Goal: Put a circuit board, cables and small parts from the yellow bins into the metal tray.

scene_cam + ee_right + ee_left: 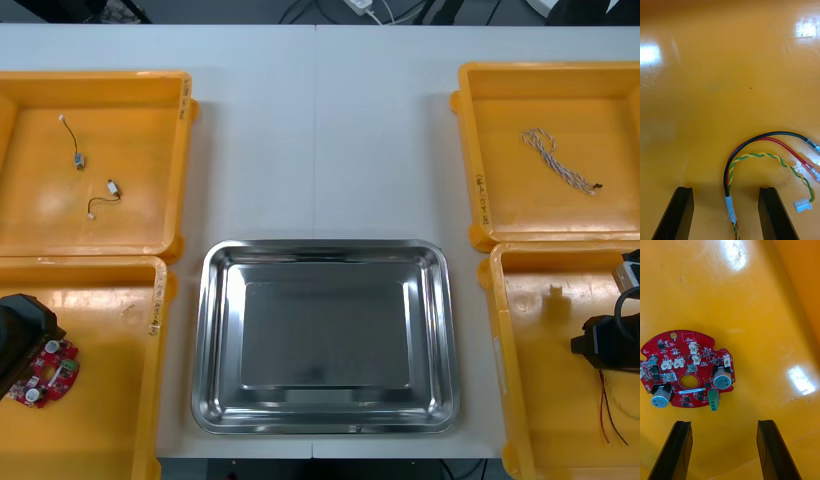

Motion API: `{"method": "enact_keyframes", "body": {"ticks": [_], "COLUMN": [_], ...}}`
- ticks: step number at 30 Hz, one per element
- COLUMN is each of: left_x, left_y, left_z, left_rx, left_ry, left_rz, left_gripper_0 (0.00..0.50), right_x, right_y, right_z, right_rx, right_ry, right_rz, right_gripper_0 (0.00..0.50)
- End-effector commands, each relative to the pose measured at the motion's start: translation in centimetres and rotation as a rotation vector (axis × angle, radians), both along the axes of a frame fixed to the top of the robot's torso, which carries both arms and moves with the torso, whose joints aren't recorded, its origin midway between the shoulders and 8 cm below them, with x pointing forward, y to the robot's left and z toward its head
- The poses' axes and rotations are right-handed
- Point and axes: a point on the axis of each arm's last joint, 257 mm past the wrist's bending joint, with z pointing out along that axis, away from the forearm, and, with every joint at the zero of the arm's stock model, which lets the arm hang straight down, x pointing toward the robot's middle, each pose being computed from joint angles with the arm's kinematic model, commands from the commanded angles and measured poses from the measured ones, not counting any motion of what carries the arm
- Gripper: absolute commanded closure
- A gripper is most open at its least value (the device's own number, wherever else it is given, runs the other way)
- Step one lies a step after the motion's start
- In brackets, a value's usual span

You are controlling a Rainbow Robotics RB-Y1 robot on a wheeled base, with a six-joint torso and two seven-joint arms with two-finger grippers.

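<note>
The board (687, 369) lies flat, components up, in the near left bin (100, 400). My left gripper (725, 423) hangs over it with fingers spread, holding nothing. The board sits ahead of the tips and off towards one finger, so I judge I must shift across before closing. The right gripper (726, 189) is low in the near right bin (540, 380), fingers apart too, with the cable bundle (752, 144) running up through the gap. I'd call that a straddle set for a pinch at the taped stretch. The tray (325, 250) between the bins holds nothing. Small parts (78, 160) lie in the far left bin (130, 120), a twisted cable (560, 165) in the far right bin (520, 200).
</note>
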Motion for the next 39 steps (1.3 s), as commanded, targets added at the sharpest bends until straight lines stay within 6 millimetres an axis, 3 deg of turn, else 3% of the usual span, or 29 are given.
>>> {"method": "enact_keyframes", "body": {"ticks": [1, 16, 18, 21, 27, 29, 39], "left_x": [-0.5, -1.0, -1.1, -1.1, -0.7, -0.5, -0.5], "left_y": [-0.6, -1.2, -1.1, -0.9, -0.6, -0.4, -0.6], "left_z": [-1.8, -4.2, -4.4, -4.6, -5.3, -5.6, -6.0], "left_rx": [0.011, 0.007, 0.009, 0.014, 0.017, 0.020, 0.027], "left_ry": [0.021, 0.033, 0.034, 0.033, 0.028, 0.025, 0.027], "left_rz": [-0.066, -0.092, -0.091, -0.092, -0.088, -0.088, -0.100], "left_gripper_0": [0.000, 0.000, 0.000, 0.000, 0.000, 0.000, 0.000], "right_x": [-1.1, -1.0, -1.0, -1.0, -0.9, -0.9, -0.4], "right_y": [0.3, 0.3, 0.3, 0.3, 0.3, 0.4, 0.5], "right_z": [-1.4, -2.4, -2.4, -2.5, -2.5, -2.5, -2.1], "right_rx": [-0.028, -0.052, -0.056, -0.062, -0.061, -0.059, -0.057], "right_ry": [0.024, -0.005, -0.006, -0.005, -0.008, -0.010, -0.019], "right_rz": [0.057, 0.067, 0.068, 0.070, 0.072, 0.075, 0.072], "right_gripper_0": [0.000, 0.000, 0.083, 0.295, 0.407, 0.494, 0.500]}}
